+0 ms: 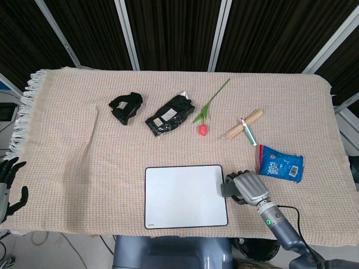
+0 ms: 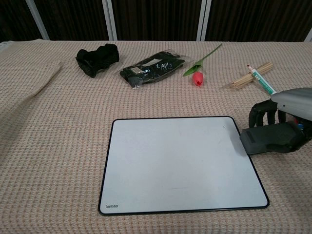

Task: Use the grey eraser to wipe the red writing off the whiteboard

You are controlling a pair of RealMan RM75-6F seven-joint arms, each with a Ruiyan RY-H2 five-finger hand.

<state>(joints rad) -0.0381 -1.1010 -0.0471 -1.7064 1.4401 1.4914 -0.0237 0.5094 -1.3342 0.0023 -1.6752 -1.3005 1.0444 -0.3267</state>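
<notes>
The whiteboard (image 1: pixel 179 196) (image 2: pixel 180 165) lies near the table's front edge, its white face showing no red writing. My right hand (image 1: pixel 251 188) (image 2: pixel 292 112) grips the grey eraser (image 1: pixel 228 189) (image 2: pixel 267 139) just past the board's right edge, over the cloth. My left hand (image 1: pixel 10 185) hangs off the table's left side, fingers spread, holding nothing; the chest view does not show it.
On the beige cloth (image 1: pixel 84 168) at the back lie a black strap bundle (image 1: pixel 125 106), a black packet (image 1: pixel 170 115), a red tulip (image 1: pixel 203 120), wooden sticks with a marker (image 1: pixel 245 126), and a blue snack bag (image 1: pixel 279 163) close behind my right hand.
</notes>
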